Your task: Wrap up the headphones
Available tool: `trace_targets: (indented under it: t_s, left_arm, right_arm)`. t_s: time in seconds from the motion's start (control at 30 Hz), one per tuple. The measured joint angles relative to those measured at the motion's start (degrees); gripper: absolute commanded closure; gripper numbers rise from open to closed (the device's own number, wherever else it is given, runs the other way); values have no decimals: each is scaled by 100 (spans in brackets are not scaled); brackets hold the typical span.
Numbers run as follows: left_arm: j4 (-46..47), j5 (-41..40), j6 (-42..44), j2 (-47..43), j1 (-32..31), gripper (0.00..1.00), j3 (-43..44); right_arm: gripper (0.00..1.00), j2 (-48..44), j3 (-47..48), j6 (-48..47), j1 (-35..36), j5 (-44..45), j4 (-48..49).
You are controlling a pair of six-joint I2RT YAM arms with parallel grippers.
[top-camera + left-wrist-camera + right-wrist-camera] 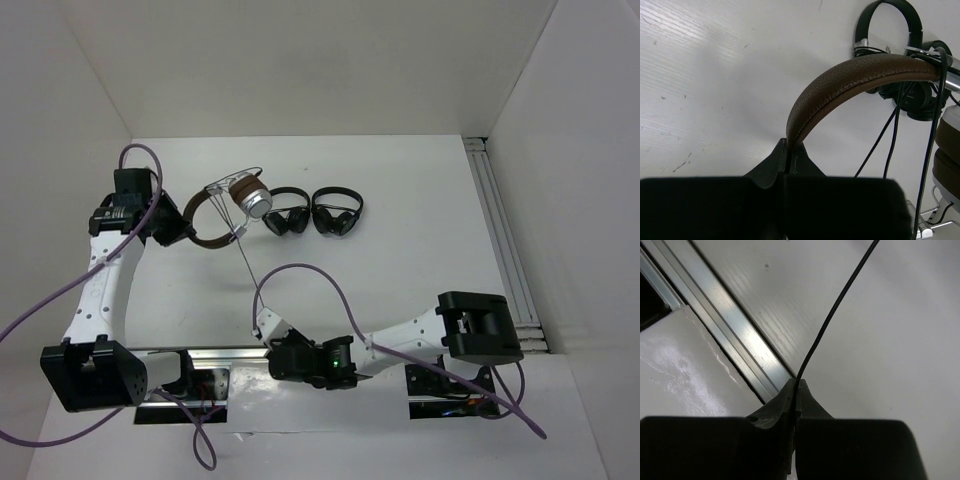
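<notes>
a: where are the headphones?
b: at the far left of the white table, just beside two small black folded sets.
a: and your pincers?
b: my left pincer is clamped on the brown headband. my right pincer, near my bases, pinches the thin black cable, which runs straight up to the earcups.
</notes>
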Motion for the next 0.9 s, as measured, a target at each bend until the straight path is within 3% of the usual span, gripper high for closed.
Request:
trace_targets:
  t_s: [0.5, 0.6, 0.9]
  left_arm:
    - [203, -1115, 107, -15, -275, 100, -769]
    - [181, -1589, 140, -61, -651, 100, -820]
    - [68, -3104, 234, -323, -2568, 100, -815]
  right_arm:
    - [100, -964, 831, -122, 739, 525, -455]
    - [100, -1019, 1047, -245, 739, 570, -654]
    - [100, -1056, 1528, -815, 446, 586, -1296]
